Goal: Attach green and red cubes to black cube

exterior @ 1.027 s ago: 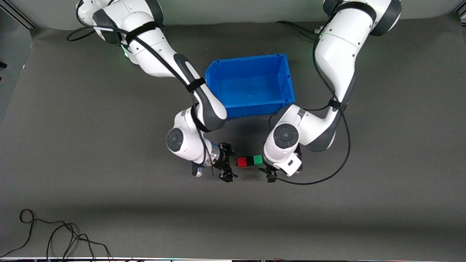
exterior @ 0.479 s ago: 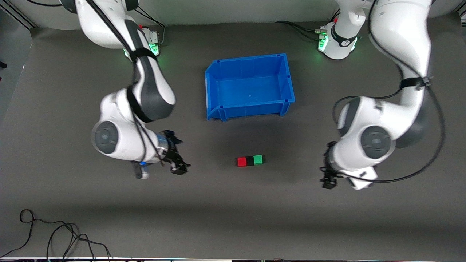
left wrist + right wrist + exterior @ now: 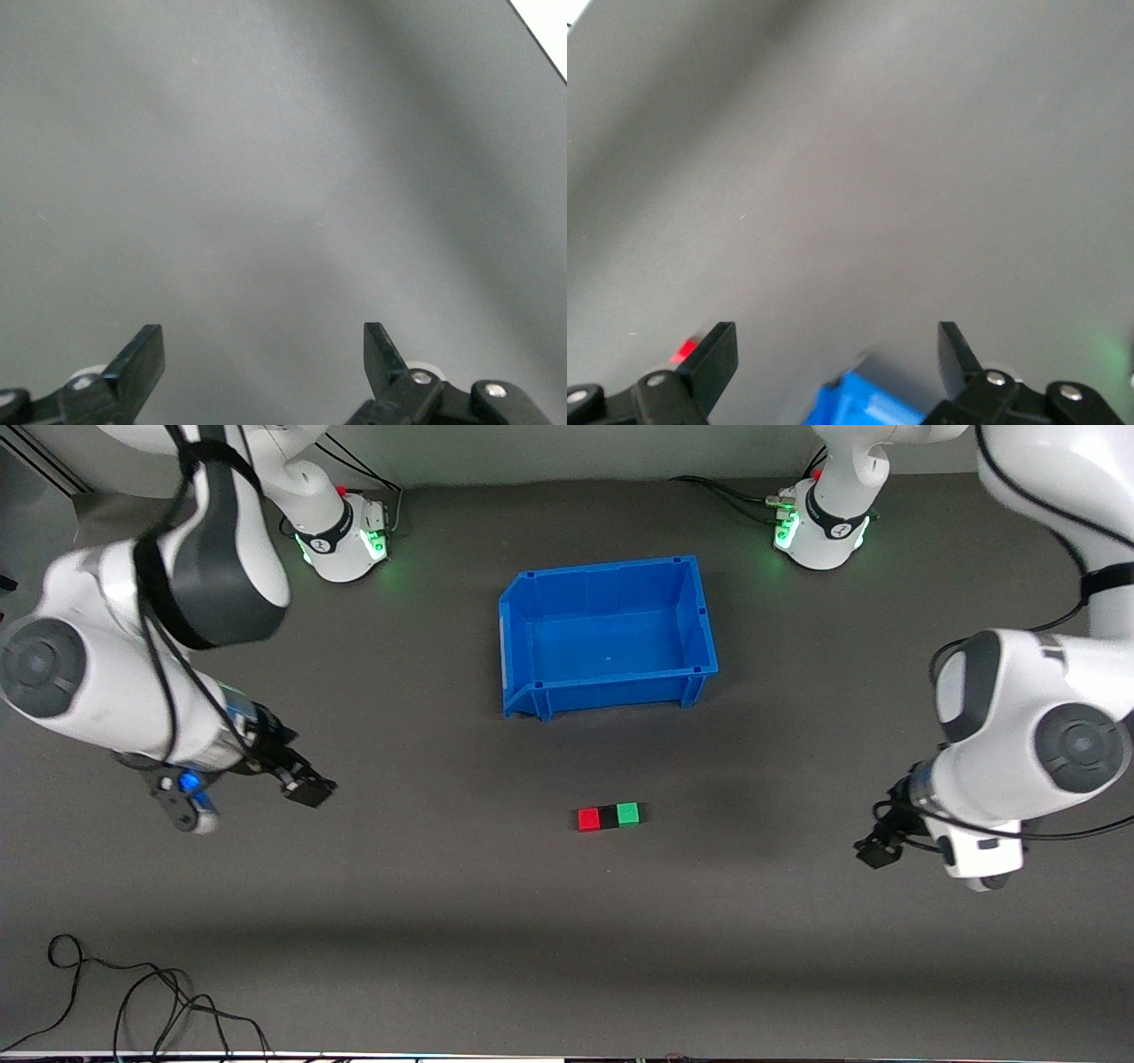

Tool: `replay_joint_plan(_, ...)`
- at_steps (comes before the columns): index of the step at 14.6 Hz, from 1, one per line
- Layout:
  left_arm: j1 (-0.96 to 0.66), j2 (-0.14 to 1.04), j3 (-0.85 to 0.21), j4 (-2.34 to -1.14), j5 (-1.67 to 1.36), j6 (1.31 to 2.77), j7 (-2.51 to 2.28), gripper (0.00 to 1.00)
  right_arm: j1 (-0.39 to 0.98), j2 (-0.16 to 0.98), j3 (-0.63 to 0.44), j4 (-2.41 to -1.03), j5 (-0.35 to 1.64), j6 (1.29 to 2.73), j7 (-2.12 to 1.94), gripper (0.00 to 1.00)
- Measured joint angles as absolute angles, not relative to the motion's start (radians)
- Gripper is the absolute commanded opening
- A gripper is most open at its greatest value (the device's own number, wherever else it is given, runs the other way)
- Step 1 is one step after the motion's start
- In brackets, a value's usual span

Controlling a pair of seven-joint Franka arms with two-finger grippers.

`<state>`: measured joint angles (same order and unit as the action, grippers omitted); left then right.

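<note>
The red cube (image 3: 588,818), black cube (image 3: 608,817) and green cube (image 3: 628,813) lie in one touching row on the grey mat, black in the middle, nearer the front camera than the blue bin. My right gripper (image 3: 301,784) hangs open over bare mat toward the right arm's end of the table, well apart from the row. In the right wrist view the right gripper (image 3: 837,354) is empty, and a sliver of the red cube (image 3: 682,351) shows by one finger. My left gripper (image 3: 877,850) is open over mat toward the left arm's end. The left wrist view shows the left gripper (image 3: 264,354) empty above bare mat.
The blue bin (image 3: 611,680) stands empty mid-table, farther from the front camera than the cubes; its corner (image 3: 868,403) shows in the right wrist view. A black cable (image 3: 133,1001) lies coiled near the table's front edge at the right arm's end.
Both arms have swung away from the cube row, each toward its own end of the table and higher. Both grippers stayed open. The three cubes have not moved.
</note>
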<state>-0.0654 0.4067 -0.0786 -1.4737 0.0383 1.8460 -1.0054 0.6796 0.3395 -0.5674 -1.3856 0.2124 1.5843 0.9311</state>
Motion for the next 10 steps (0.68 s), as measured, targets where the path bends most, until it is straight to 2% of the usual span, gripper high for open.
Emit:
replay_joint_plan(2, -0.032, 0.354, -0.079, -1.499, 0.038, 1.807, -0.915, 1.00, 0.598, 0.254, -0.506, -1.426, 0.134, 1.581, 0.806, 1.00)
replay_joint_plan(5, -0.007, 0.291, -0.079, -1.511, 0.021, 1.730, -0.664, 1.00, 0.403, 0.159, -0.353, -1.461, 0.055, 1.562, 0.592, 1.00)
replay_joint_plan(8, 0.023, 0.223, -0.079, -1.511, 0.016, 1.637, -0.326, 1.00, 0.220, 0.115, -0.235, -1.475, 0.040, 1.559, 0.350, 1.00)
replay_joint_plan(10, 0.037, 0.193, -0.079, -1.511, 0.014, 1.626, -0.140, 1.00, 0.100, 0.108, -0.166, -1.478, 0.039, 1.559, 0.220, 1.00)
